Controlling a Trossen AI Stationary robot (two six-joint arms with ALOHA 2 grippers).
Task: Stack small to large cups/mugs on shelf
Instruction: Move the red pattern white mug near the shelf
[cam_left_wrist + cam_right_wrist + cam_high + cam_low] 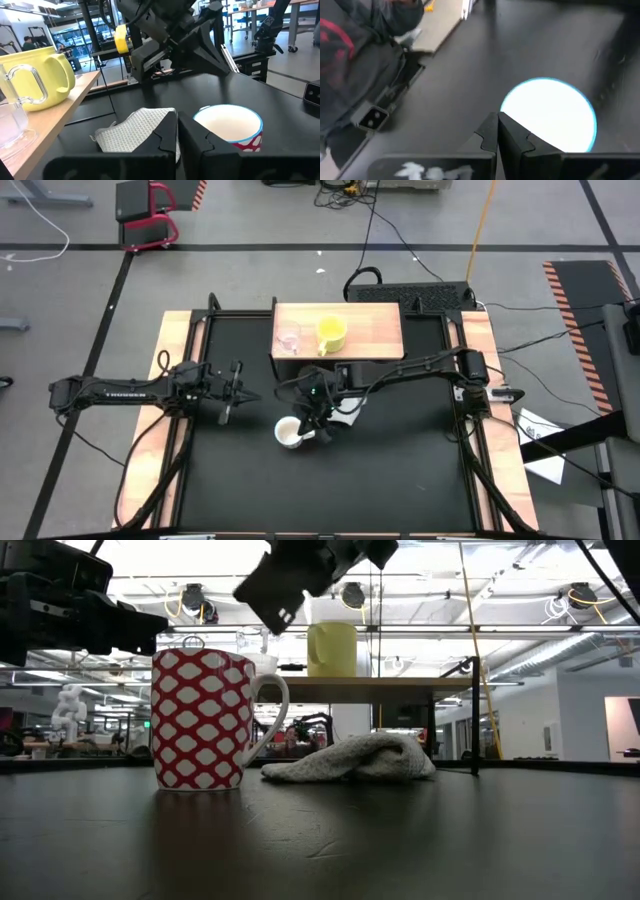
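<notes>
The white mug with a red pattern (200, 720) stands upright on the black tabletop, open end up (290, 432). My right gripper (499, 131) hangs shut just above its rim, slanting down, apart from it (320, 426). The yellow cup (332, 333) and the small clear glass cup (290, 338) stand side by side on the light-wood shelf (380, 330). My left gripper (177, 135) is shut and level, left of the mug (245, 390), holding nothing.
A grey-white cloth (355, 758) lies crumpled on the tabletop between the mug and the shelf, partly under my right arm (345, 408). The shelf's right half (385, 338) is bare wood. The black tabletop (400, 470) stretches toward the near edge.
</notes>
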